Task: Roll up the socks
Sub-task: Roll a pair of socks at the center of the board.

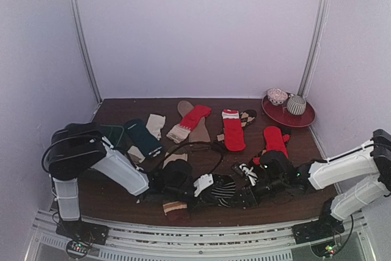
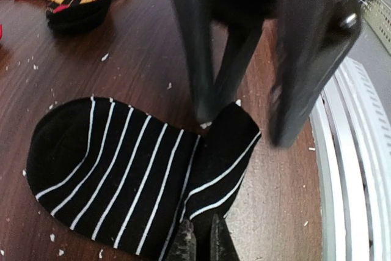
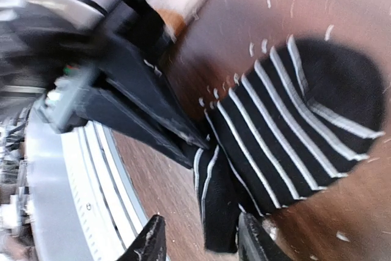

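Black-and-white knit: the black-and-white striped sock [image 2: 122,169] lies flat on the dark wooden table [image 1: 116,111], close to the front edge and between the two arms; its narrow end is bent at an angle to the rest.
Left gripper [image 2: 198,239]: fingers pressed together, pinching the sock's edge near the bend.
Right gripper [image 3: 201,227]: fingers spread, one on each side of the narrow end, with no grip on it.
Step in hand: judged to be the start of the roll on this sock. One edge is held and no turn has been made yet.
Next move: likely calls for the right gripper to close on the narrow end and curl it over, while the left keeps the fabric taut. The knit is limp and may slip or bunch.
Other stock: red socks [image 1: 233,131] and a dark teal sock [image 1: 143,137] lie unrolled further back. A red plate [image 1: 305,119] at the far right carries two pieces of crockery, a patterned bowl and a striped cup.
Hard to make out: both wrist views are motion-blurred. From above, the arms cover most of the striped sock. How much cloth the left fingers hold cannot be told.
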You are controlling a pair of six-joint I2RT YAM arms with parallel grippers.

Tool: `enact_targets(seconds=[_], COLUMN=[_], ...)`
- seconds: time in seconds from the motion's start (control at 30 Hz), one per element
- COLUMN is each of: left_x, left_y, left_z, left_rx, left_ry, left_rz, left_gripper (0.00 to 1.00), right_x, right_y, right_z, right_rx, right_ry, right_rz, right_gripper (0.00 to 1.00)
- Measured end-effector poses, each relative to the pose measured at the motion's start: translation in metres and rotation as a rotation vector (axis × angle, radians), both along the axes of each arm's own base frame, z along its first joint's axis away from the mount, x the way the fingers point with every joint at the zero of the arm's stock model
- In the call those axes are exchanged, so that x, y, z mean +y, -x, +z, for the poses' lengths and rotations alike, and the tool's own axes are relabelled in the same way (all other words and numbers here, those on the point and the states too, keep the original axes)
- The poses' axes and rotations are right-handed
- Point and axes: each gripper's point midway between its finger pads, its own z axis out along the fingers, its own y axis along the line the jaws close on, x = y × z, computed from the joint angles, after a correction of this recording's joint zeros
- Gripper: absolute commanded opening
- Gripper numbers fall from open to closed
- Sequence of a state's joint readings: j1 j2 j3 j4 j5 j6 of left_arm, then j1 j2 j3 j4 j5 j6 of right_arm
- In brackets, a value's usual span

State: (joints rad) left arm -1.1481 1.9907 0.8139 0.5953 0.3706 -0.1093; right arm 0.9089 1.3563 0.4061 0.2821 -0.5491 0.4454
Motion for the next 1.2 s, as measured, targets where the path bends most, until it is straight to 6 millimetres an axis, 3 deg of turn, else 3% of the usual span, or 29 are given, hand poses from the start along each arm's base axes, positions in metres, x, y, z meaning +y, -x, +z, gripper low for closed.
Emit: enact_targets(seconds=[0.1, 0.2, 0.27, 0.37, 0.63, 1.0, 1.1, 1.2], left_x=[0.001, 0.001, 0.002, 0.004, 0.009, 0.009, 0.009, 0.009], left_y=[0.0, 0.001, 0.002, 0.002, 0.004, 0.004, 0.004, 0.004], left_z=[-0.002, -0.003, -0.003, -0.003, -0.004, -0.005, -0.005, -0.005], left_rx=[0.065, 0.124, 0.154, 0.196, 0.268, 0.284, 0.287, 0.29], left_ry=[-0.024, -0.042, -0.048, -0.053, -0.038, -0.018, -0.015, -0.013], left_rz=[0.02, 0.031, 0.035, 0.042, 0.031, 0.013, 0.009, 0.004], left_gripper=[0.0, 0.0, 0.0, 0.0, 0.0, 0.0, 0.0, 0.0], right_x=[-0.002, 0.005, 0.008, 0.007, 0.003, 0.019, 0.022, 0.023], right_y=[-0.003, 0.011, 0.023, 0.024, 0.011, -0.004, -0.005, -0.003], right_z=[0.025, 0.048, 0.052, 0.044, -0.004, -0.012, -0.02, -0.029], right_rx=[-0.171, -0.368, -0.47, -0.578, -0.736, -0.817, -0.802, -0.777], right_ry=[-0.034, -0.072, -0.077, -0.023, 0.214, 0.274, 0.294, 0.306], right_rz=[-0.012, 0.029, 0.067, 0.079, 0.103, 0.086, 0.091, 0.092], right_gripper=[0.45, 0.46, 0.47, 0.47, 0.47, 0.45, 0.38, 0.15])
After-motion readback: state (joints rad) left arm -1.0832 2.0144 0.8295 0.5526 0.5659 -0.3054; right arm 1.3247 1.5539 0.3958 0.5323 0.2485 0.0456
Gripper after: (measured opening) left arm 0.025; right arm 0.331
